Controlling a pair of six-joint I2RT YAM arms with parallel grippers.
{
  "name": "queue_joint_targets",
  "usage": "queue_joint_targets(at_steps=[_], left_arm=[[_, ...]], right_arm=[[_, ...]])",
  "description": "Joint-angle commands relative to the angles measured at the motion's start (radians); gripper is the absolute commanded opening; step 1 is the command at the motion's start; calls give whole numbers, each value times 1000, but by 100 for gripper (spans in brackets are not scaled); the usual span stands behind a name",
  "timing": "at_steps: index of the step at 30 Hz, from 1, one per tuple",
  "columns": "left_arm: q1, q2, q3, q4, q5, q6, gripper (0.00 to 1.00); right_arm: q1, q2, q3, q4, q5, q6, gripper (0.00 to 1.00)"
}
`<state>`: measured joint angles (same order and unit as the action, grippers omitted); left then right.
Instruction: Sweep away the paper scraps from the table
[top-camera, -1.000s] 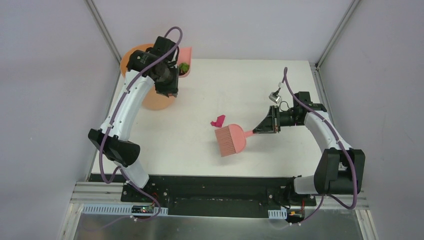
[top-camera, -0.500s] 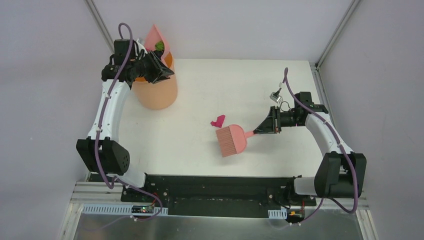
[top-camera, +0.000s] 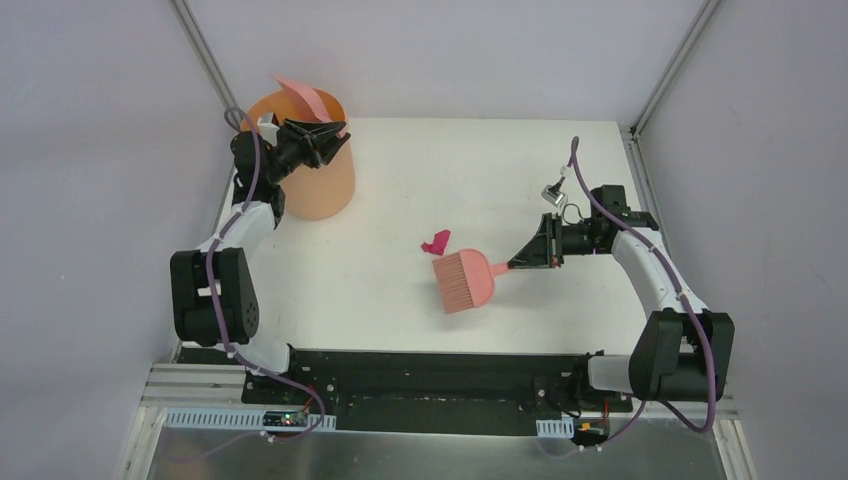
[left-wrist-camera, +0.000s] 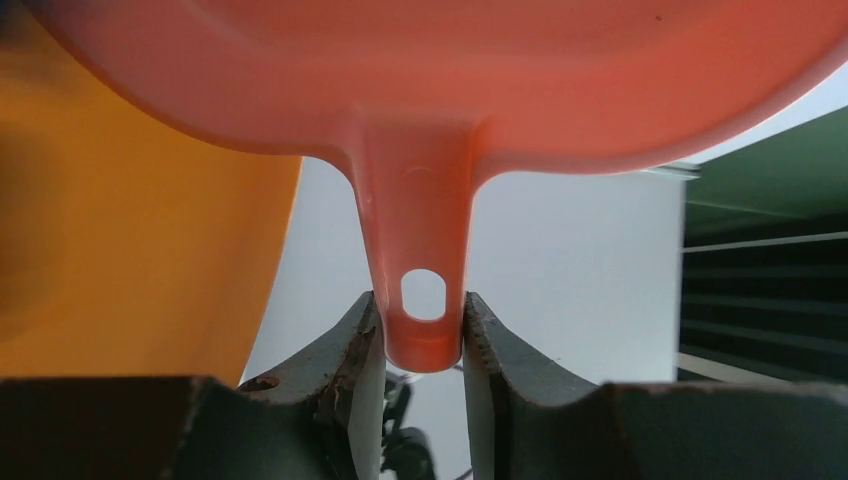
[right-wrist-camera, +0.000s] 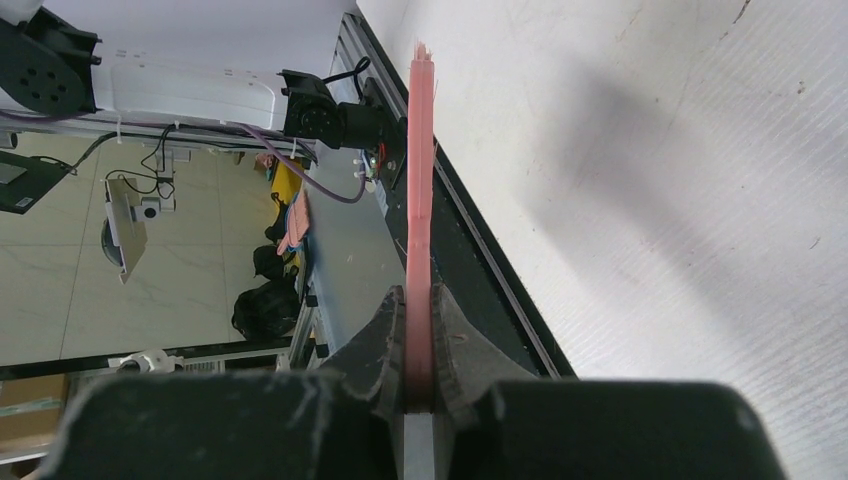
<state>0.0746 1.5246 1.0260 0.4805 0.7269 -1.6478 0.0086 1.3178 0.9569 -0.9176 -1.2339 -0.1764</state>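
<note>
One magenta paper scrap (top-camera: 435, 242) lies on the white table (top-camera: 400, 180) just beyond the bristles of the pink hand brush (top-camera: 462, 280). My right gripper (top-camera: 528, 257) is shut on the brush handle (right-wrist-camera: 418, 250), seen edge-on in the right wrist view. My left gripper (top-camera: 322, 135) is shut on the handle (left-wrist-camera: 422, 290) of the pink dustpan (top-camera: 303, 98), which is tipped up over the orange bin (top-camera: 305, 155) at the far left. No scraps show in the pan now.
The orange bin stands at the table's far left corner. The black and aluminium frame (top-camera: 420, 370) runs along the near edge. Grey walls close in the left, back and right sides.
My left arm swung the dustpan up and left over the bin and tipped it; the green scrap seen in the pan earlier no longer shows. The right arm and brush stayed still.
</note>
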Motion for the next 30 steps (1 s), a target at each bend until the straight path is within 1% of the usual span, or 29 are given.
queue_joint_targets(at_steps=[1, 6, 8, 10, 11, 12, 15, 17, 19, 22, 24, 27, 30], left_arm=[[-2, 17, 7, 473, 18, -279, 0], [4, -33, 45, 344, 49, -194, 0], [16, -41, 81, 262, 104, -130, 0], [19, -74, 119, 143, 147, -26, 0], [19, -96, 150, 55, 167, 50, 0], [18, -119, 190, -72, 184, 151, 0], [10, -201, 334, -522, 187, 499, 0], [-8, -242, 417, -787, 155, 711, 0], [-41, -283, 453, -984, 103, 839, 0], [-87, -333, 456, -1161, 65, 990, 0], [-129, -360, 456, -1289, 8, 1096, 0], [-192, -424, 432, -1463, -154, 1257, 0], [-236, -496, 396, -1596, -307, 1361, 0]], right_arm=[[-7, -27, 0, 39, -19, 2, 0], [-36, -25, 4, 38, -16, 1, 0], [-45, -31, 0, 48, -16, 10, 0], [-52, -32, -5, 56, -16, 17, 0], [-55, -34, -6, 57, -16, 17, 0], [-57, -34, -7, 60, -16, 18, 0], [-62, -33, -6, 67, -10, 24, 0], [-66, -33, -4, 69, -5, 26, 0], [-75, -36, -4, 78, -3, 36, 0], [-89, -47, -8, 96, -3, 51, 0], [-95, -53, -10, 102, 0, 54, 0], [-99, -69, -17, 114, 53, 57, 0], [-99, -103, -30, 160, 189, 76, 0]])
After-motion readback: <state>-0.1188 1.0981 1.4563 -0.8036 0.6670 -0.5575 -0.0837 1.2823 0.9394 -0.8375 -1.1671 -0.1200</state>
